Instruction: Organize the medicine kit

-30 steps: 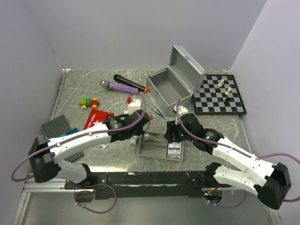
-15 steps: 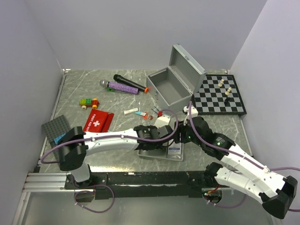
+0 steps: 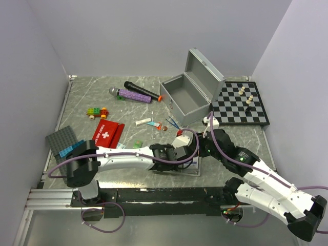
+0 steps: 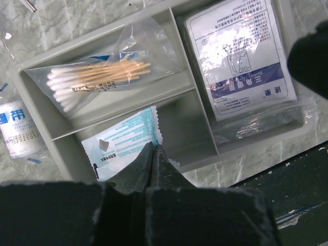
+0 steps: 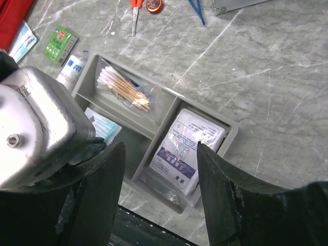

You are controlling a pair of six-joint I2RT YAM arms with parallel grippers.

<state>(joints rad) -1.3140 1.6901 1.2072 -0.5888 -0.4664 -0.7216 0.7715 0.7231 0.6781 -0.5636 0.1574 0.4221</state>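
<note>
A grey divided tray (image 4: 187, 125) sits on a marbled counter (image 5: 266, 61), close to its near edge, between the 2 robot arms. The tray has 3 compartments. The long one holds a clear bag of cotton swabs (image 4: 97, 77) with wooden stems. The smaller one alongside it holds a blue and white packet (image 4: 123, 143), lying partly up the wall. The third holds a white printed sachet (image 4: 238, 56) on top of more clear film, whose contents cannot be made out.

The left hand (image 4: 152, 149) has its jaws pressed together, tips right at the edge of the blue and white packet. Whether a corner of film is nipped between them cannot be told. The right hand (image 5: 160, 148) hangs above the tray with its jaws apart, holding nothing.

The packets look light, thin and limp, with slick film. A pinch on an edge or corner seems the best hold, since a flat grab would likely slide off. The tray looks stiff, shallow and light. It is probably best taken by its rim and kept level, so that nothing slips out.

Farther back, well apart from the tray, a silver-grey metal case (image 3: 184, 97) stands with its lid open. No contents show in it from above. A red pouch (image 3: 107, 131) with a white cross lies flat to the left. A green packet (image 5: 60, 42) lies on the counter near the tray, outside it.
</note>
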